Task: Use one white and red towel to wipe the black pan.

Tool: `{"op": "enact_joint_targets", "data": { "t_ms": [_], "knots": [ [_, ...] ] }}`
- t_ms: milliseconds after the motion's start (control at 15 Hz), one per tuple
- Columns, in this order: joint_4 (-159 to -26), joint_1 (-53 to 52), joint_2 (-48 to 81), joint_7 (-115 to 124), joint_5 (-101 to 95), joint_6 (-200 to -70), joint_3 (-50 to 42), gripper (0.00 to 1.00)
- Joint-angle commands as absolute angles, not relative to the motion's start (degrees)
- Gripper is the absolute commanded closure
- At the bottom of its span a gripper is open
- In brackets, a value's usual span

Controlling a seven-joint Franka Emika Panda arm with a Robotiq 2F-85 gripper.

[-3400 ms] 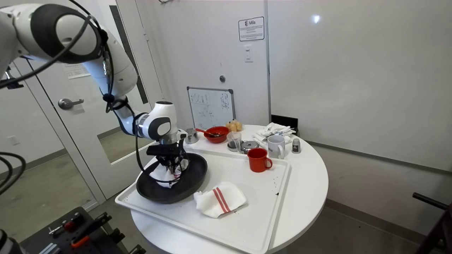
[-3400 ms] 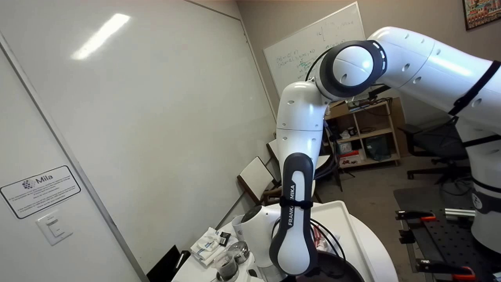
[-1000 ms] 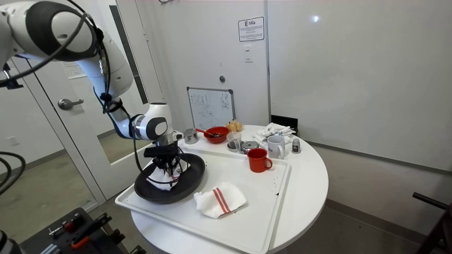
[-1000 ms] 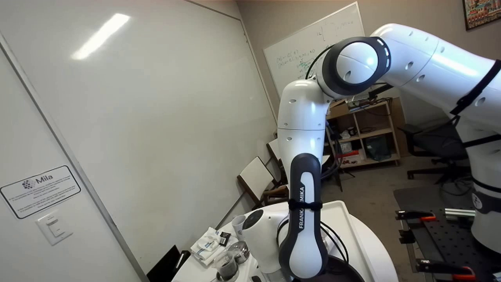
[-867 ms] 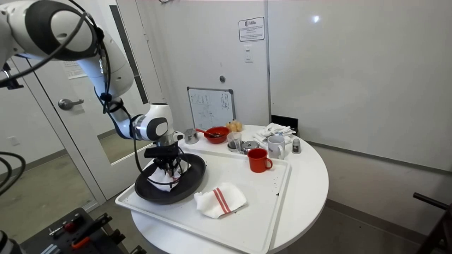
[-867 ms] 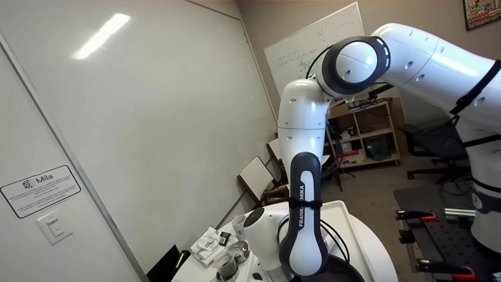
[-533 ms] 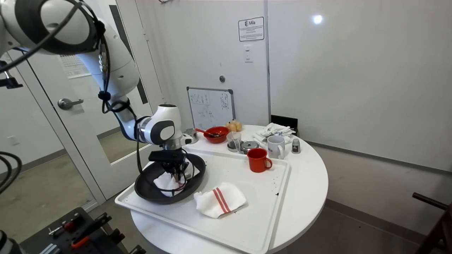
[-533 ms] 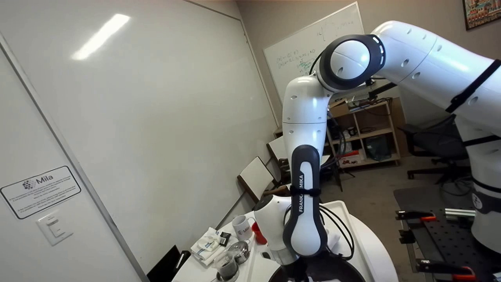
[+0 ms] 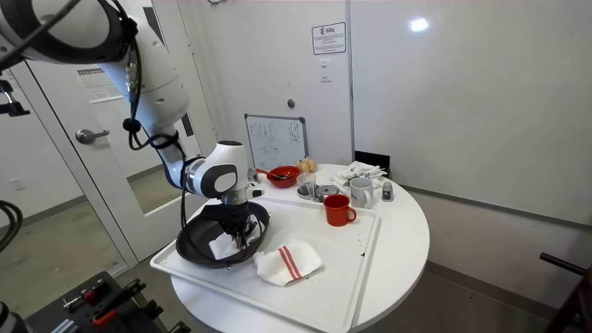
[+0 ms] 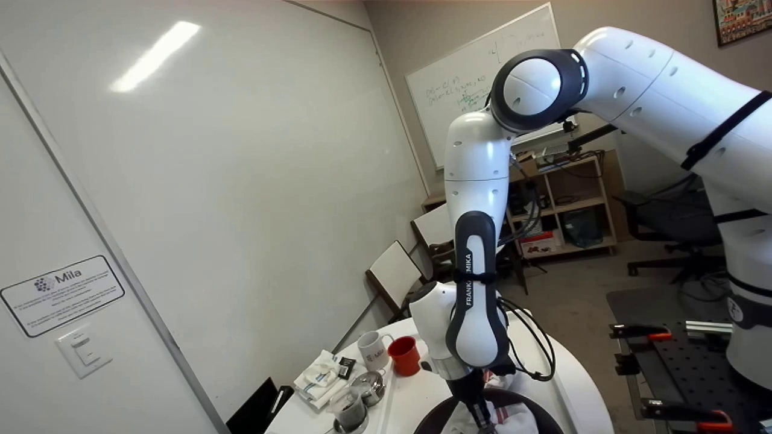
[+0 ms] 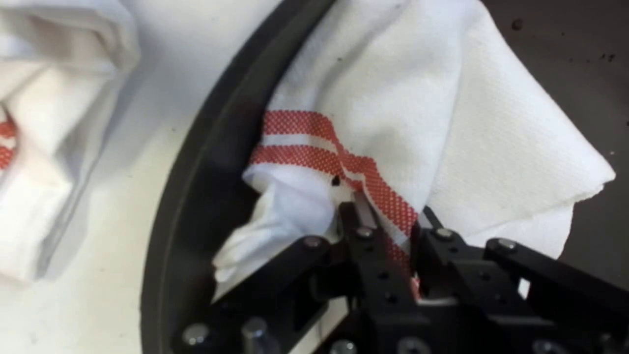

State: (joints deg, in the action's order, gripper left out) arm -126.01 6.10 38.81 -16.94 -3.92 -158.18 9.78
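Note:
Inside the black pan point(image 9: 196, 238) lies a crumpled white and red towel point(image 11: 388, 93), spread toward the pan's near wall in the wrist view. My gripper point(image 11: 394, 210) points down into the pan, its jaws shut on a red-striped fold of this towel. Both exterior views show the gripper point(image 9: 240, 243) low over the pan's floor, with cloth bunched around its fingertips. Part of the towel is hidden behind the fingers. A second, similar towel point(image 9: 290, 262) rests folded on the white tray point(image 9: 323, 296), just outside the pan's rim point(image 11: 169, 231).
A red mug point(image 9: 336, 210) stands on the tray's far side. Behind it are a grey mug point(image 9: 360, 190), a shaker point(image 9: 387, 192), a metal pot point(image 9: 326, 192), a clear cup point(image 9: 306, 181) and a red bowl point(image 9: 284, 178). Dark specks dot the tray and pan floor.
Over the last second my gripper has slid the held towel across the pan, toward the side by the second towel. The pan itself has stayed nearly in place.

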Motion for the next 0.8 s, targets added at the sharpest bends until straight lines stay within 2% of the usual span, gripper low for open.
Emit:
{"op": "enact_joint_targets", "data": {
  "t_ms": [0,400,733],
  "knots": [
    [-129.42,5.77,40.59,-18.86,-4.19,-161.05,10.57,0.96],
    [-133.59,4.17,38.81,-22.83,-5.22,-161.47,15.05,0.96],
    [-133.66,0.65,38.91,-22.09,-6.41,-160.91,14.66,0.96]
  ]
}}
